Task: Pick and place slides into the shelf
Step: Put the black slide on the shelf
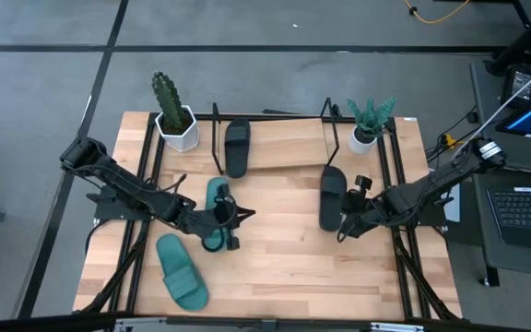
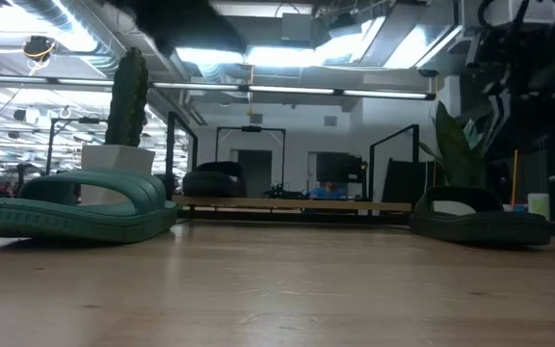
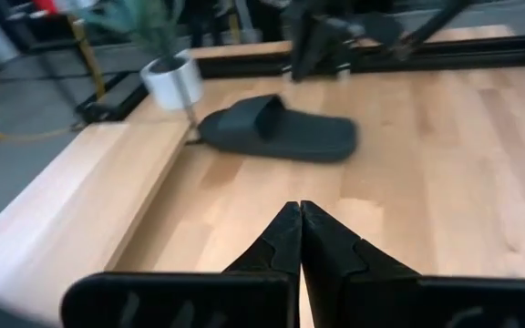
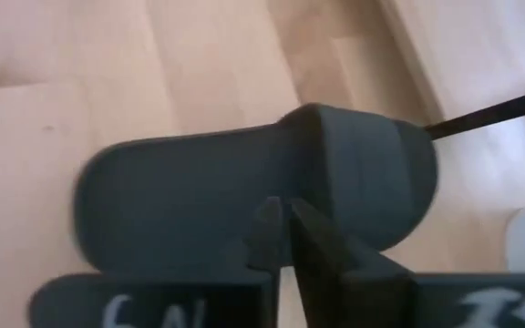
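Robotics lab, exposed ceiling ducts (image 2: pixel 56 19), laptop (image 1: pixel 528 205), concrete floor (image 1: pixel 275 26)

Operator, note the following limits. In the high view, the left claw (image 1: pixel 231 224) covers part of a teal slide (image 1: pixel 216 214), so you cannot tell whether it touches it. The right claw (image 1: pixel 343 227) sits at the heel end of a black slide (image 1: pixel 331 196); contact there is too small to judge. In the right wrist view the same slide (image 4: pixel 244 196) is blurred, and its near edge is hidden behind the fingers (image 4: pixel 331 251). In the low view, both arms are cut off at the top edge, but the shelf (image 2: pixel 297 204) is plainly visible.
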Action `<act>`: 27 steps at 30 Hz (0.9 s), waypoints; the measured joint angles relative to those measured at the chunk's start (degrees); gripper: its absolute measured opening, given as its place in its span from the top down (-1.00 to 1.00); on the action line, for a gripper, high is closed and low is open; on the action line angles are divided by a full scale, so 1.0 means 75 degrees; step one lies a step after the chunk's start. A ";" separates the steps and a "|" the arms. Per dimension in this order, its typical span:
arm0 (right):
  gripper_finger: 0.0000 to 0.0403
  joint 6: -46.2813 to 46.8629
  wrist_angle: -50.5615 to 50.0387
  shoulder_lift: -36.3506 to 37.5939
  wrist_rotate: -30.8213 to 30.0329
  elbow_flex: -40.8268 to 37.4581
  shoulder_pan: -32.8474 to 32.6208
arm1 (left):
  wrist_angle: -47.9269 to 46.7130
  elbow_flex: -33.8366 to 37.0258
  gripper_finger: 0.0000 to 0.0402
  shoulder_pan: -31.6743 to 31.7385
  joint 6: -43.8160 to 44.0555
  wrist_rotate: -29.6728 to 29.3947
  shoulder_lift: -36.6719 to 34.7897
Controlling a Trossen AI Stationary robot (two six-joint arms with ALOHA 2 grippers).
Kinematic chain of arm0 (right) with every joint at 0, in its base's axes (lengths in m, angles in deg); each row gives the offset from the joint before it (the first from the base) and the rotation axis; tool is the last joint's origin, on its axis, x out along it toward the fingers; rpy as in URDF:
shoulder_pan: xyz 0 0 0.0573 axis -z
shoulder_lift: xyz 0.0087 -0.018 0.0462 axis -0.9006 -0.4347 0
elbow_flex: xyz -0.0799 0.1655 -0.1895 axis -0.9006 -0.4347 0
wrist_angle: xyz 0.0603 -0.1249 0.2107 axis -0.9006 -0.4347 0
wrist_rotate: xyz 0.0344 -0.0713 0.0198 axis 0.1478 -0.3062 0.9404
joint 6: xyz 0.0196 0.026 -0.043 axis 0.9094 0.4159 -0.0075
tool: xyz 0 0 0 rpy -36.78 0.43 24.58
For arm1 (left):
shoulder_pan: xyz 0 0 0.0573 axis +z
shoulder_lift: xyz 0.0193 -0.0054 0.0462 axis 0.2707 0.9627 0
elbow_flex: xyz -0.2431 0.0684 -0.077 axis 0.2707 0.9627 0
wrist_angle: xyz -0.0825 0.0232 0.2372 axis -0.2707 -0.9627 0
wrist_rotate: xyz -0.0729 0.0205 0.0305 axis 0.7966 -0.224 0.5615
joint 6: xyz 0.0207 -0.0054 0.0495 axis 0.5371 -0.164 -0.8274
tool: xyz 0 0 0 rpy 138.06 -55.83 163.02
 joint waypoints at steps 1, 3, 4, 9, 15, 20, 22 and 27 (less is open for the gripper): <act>0.82 -0.0062 0.0004 0.0000 -0.0120 -0.0039 0.0000 | -0.0010 0.0110 0.99 -0.0014 0.0177 -0.0189 0.0000; 0.73 -0.0092 0.0011 0.0000 -0.0302 -0.0075 0.0000 | -0.0004 0.0341 0.99 -0.0027 0.0544 -0.0466 0.0000; 0.68 -0.0097 0.0032 0.0000 -0.0356 -0.0078 0.0008 | 0.0000 0.0450 0.99 -0.0027 0.0753 -0.0527 0.0000; 0.46 -0.0112 0.0036 0.0000 -0.0387 -0.0078 0.0052 | 0.0060 0.0900 0.99 -0.0027 0.1511 -0.0823 0.0000; 0.29 -0.0121 0.0108 0.0000 -0.0386 -0.0127 0.0052 | 0.0159 0.1003 0.99 -0.0022 0.1502 -0.1056 0.0000; 0.25 0.0054 0.0661 -0.0006 -0.0430 -0.0643 0.0225 | 0.0157 0.1003 0.99 -0.0024 0.1309 -0.1206 0.0000; 0.25 0.0080 0.0829 -0.0007 -0.0600 -0.0837 0.0377 | 0.0157 0.1003 0.99 -0.0014 0.1285 -0.1217 0.0000; 0.25 -0.0079 0.1032 -0.0009 -0.0980 -0.0970 0.0758 | 0.0160 0.1003 0.99 -0.0015 0.1316 -0.1216 0.0000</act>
